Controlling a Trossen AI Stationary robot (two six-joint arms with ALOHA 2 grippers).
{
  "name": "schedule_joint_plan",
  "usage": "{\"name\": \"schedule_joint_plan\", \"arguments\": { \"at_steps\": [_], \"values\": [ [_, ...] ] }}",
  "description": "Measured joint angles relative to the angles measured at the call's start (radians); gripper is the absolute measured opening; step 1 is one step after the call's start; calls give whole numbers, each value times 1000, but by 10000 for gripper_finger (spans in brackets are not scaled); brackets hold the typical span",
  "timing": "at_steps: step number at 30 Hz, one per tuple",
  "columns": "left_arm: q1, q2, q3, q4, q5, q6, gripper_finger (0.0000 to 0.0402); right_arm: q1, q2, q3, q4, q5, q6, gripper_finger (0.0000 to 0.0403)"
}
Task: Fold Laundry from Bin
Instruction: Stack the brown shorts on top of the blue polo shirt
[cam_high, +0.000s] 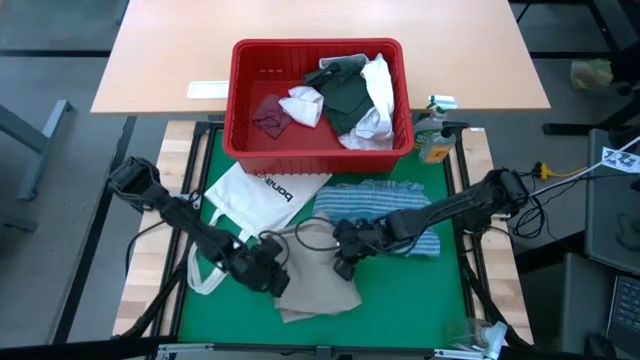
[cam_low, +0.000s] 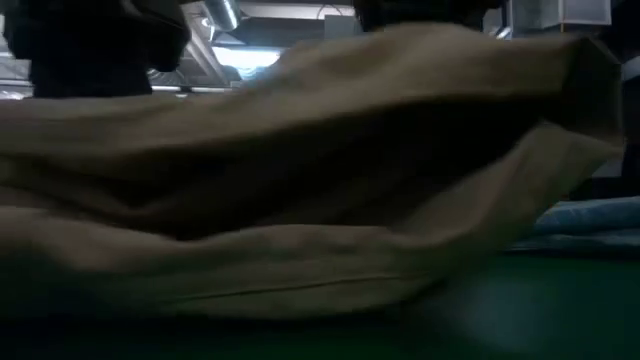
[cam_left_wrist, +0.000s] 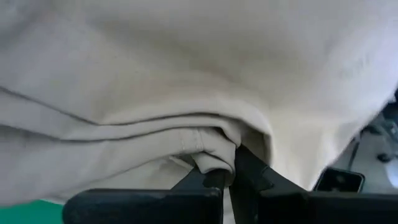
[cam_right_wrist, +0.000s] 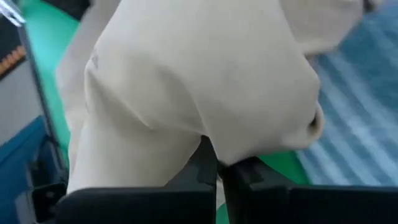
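Observation:
A tan shirt (cam_high: 315, 280) lies partly folded on the green mat (cam_high: 400, 300) at the table's near middle; it fills the low view (cam_low: 300, 170). My left gripper (cam_high: 272, 268) is shut on its left side. My right gripper (cam_high: 345, 262) is shut on its right side. Blue-striped cloth (cam_high: 385, 205) lies flat under the right arm. The red bin (cam_high: 318, 95) stands at the far side with white, dark green-grey and maroon pieces inside. My left gripper pinches a bunched fold of the tan shirt (cam_left_wrist: 208, 158) between its two fingers, several layers. It comes slanting steeply down from the table's left. The cloth rises over the fingers. My right gripper pinches the tan shirt's edge (cam_right_wrist: 214, 155) between its two fingers, coming from the table's right; the cloth drapes over and ahead of the fingers, slack.
A white tote bag with black lettering (cam_high: 255, 195) lies on the mat left of the shirt, its straps (cam_high: 205, 270) trailing toward the near edge. A bottle (cam_high: 433, 140) stands right of the bin. A wooden table (cam_high: 170, 60) lies beyond.

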Motion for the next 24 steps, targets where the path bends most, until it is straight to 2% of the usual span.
{"name": "schedule_joint_plan", "arguments": {
  "at_steps": [3, 10, 17, 24],
  "values": [
    [30, 0, 4, 4, 63, 29, 1, 0, -23, 0, -64, 3, 0, 2],
    [112, 0, 4, 31, 62, 110, 0, 0, -86, 0, -225, 84, 36, 2],
    [246, 0, 3, 232, 76, 308, 0, 0, -163, 0, -334, 168, 86, 2],
    [387, 0, 3, 377, 170, 423, 0, 0, -251, 0, -501, 241, 157, 2]
  ]
}}
